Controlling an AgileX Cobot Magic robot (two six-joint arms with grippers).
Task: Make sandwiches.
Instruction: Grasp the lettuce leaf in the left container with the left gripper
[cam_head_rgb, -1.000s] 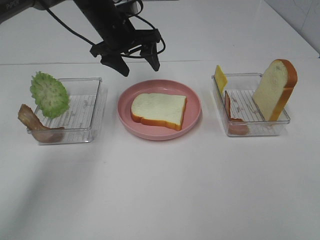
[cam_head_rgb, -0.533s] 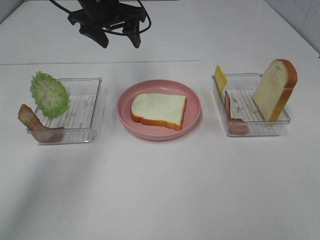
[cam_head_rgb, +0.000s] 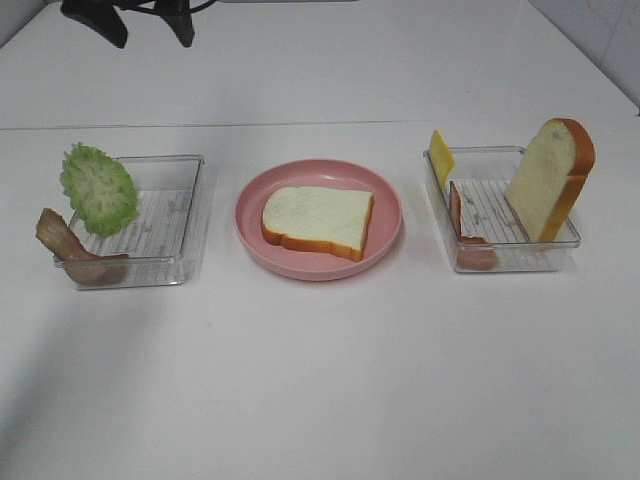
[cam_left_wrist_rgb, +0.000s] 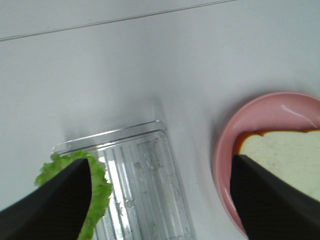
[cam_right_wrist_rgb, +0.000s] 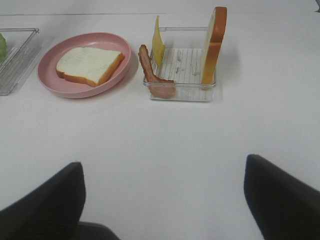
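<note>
The left gripper (cam_head_rgb: 150, 36) hangs at 11 o'clock in the high view, well apart from the food, jaws spread wide and grasping nothing; in its wrist view its dark fingers (cam_left_wrist_rgb: 47, 205) frame the clear left tray, one above the lettuce, the other above the plate's rim. The right gripper (cam_right_wrist_rgb: 162, 200) does not show in the high view; its wrist view has the two fingers (cam_right_wrist_rgb: 45, 205) standing far apart over bare white table (cam_head_rgb: 320, 380), released and empty, with plate and tray well beyond them.

The pink plate (cam_head_rgb: 250, 215) sits at the centre of the table; a flat bread slice (cam_head_rgb: 318, 218), white with an orange-brown crust, lies on it alone, so no sandwich is stacked yet. At the plate's 9 o'clock stands the left tray (cam_head_rgb: 190, 200), clear plastic; a green lettuce leaf (cam_head_rgb: 97, 188) stands on edge against its 10 o'clock rim; the left bacon strip (cam_head_rgb: 62, 240) drapes over its 8 o'clock corner. At the plate's 3 o'clock stands the right tray (cam_head_rgb: 500, 152); a yellow cheese slice (cam_head_rgb: 440, 157) stands in its 11 o'clock corner; the right bacon strip (cam_head_rgb: 458, 215) leans along its 9 o'clock wall; an upright bread slice (cam_head_rgb: 548, 180) leans against its 2 o'clock corner.
</note>
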